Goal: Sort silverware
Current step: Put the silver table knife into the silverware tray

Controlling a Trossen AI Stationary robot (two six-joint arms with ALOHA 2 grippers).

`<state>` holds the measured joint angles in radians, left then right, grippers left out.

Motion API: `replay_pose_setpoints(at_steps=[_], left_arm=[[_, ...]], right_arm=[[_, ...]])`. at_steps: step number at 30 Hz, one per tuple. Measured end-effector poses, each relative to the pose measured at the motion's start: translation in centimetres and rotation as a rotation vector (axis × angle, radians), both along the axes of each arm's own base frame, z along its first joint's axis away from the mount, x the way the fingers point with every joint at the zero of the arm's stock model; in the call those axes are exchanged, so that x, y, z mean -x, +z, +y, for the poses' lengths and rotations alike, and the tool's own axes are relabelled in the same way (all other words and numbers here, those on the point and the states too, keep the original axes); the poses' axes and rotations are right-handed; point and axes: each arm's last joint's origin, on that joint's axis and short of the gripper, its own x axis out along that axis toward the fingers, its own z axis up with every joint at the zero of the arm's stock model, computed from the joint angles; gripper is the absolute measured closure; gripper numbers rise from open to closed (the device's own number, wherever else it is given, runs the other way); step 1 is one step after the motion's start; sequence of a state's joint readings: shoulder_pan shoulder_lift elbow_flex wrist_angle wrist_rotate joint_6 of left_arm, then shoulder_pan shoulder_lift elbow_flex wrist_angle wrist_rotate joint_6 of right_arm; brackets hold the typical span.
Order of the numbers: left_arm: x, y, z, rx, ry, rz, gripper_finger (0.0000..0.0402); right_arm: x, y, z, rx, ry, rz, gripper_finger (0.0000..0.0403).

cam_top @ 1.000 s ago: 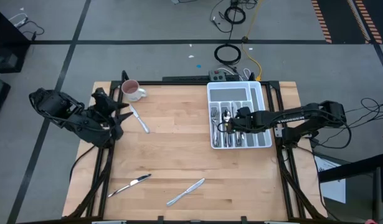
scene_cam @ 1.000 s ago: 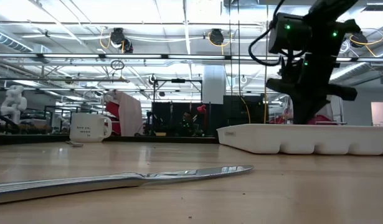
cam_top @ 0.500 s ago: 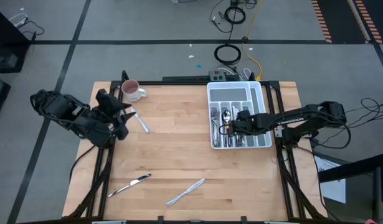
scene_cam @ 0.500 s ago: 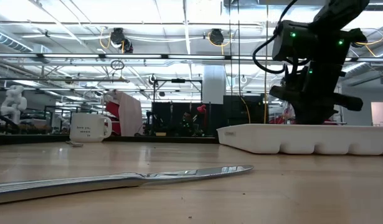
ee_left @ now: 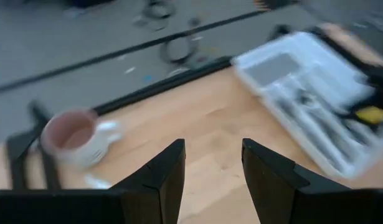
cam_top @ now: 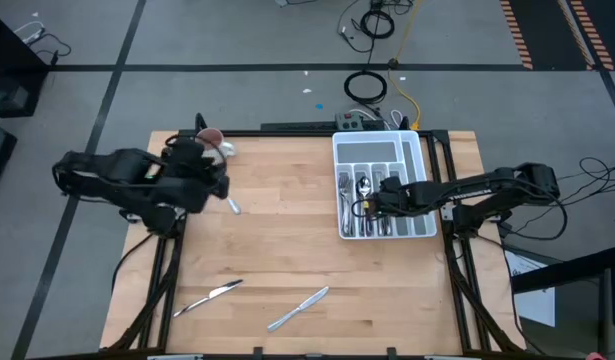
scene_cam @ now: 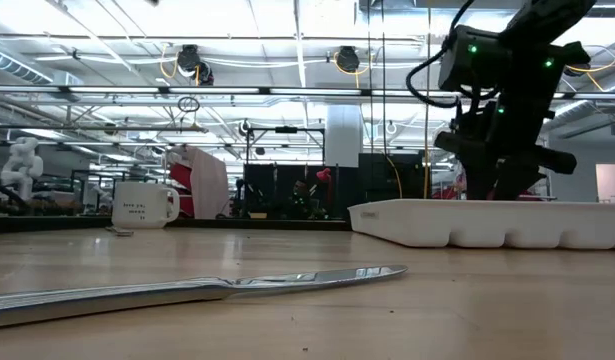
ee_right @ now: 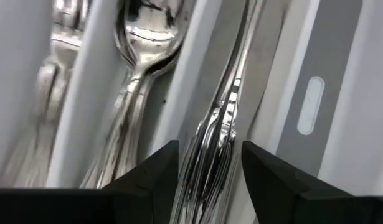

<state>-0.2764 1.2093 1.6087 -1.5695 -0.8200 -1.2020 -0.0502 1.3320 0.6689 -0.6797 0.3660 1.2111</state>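
The silverware lies partly in the white divided tray (cam_top: 337,150) at the far right: forks (ee_right: 51,81), spoons (ee_right: 141,37) and knives (ee_right: 222,106), each kind in its own slot. My right gripper (ee_right: 210,149) hangs open, pointing steeply down into the tray (scene_cam: 487,225), with a finger on either side of the knives' handles, which lie in their slot. Two knives (cam_top: 209,297) (cam_top: 299,308) lie near the front edge. Another knife (cam_top: 231,203) lies by the white mug (ee_left: 79,134). My left gripper (ee_left: 213,149) is open and empty above the table beside the mug.
The mug (scene_cam: 144,205) stands at the far left corner, partly under my left arm (cam_top: 137,180) in the high view. One knife (scene_cam: 187,290) lies close to the low camera. Bare wood spans the table's middle (cam_top: 287,230). Cables and a power strip (cam_top: 362,120) lie beyond the far edge.
My left gripper has shifted only a little, still beside the mug, and has rolled about its own line. My right gripper has stayed over the tray's knife slot.
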Motion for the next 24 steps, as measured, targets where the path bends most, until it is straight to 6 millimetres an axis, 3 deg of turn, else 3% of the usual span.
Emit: replay_pose_setpoints(at_steps=[3,8,16,20,24], left_arm=[[-0.9,-3.0,1.3,0.041,0.153,0.058,0.0238],[-1.6,-9.6,3.6,0.132,0.355,0.214,0.0238],[-2.2,-18.5,7.1,0.431,0.455,0.23,0.0238],[-1.6,-21.0,8.8,0.518,0.524,0.188,0.0238],[-0.4,-22.2,10.5,0.58,0.627,0.181,0.0238]], right_arm=[[0.2,0.6,0.0,0.013,0.029,-0.017,0.024],[0.7,1.9,-0.1,0.065,0.066,-0.063,0.024],[1.8,3.9,-0.1,0.123,0.155,-0.125,0.024],[2.2,4.5,-0.1,0.148,0.194,-0.136,0.024],[2.4,4.9,-0.1,0.172,0.218,-0.14,0.0241]])
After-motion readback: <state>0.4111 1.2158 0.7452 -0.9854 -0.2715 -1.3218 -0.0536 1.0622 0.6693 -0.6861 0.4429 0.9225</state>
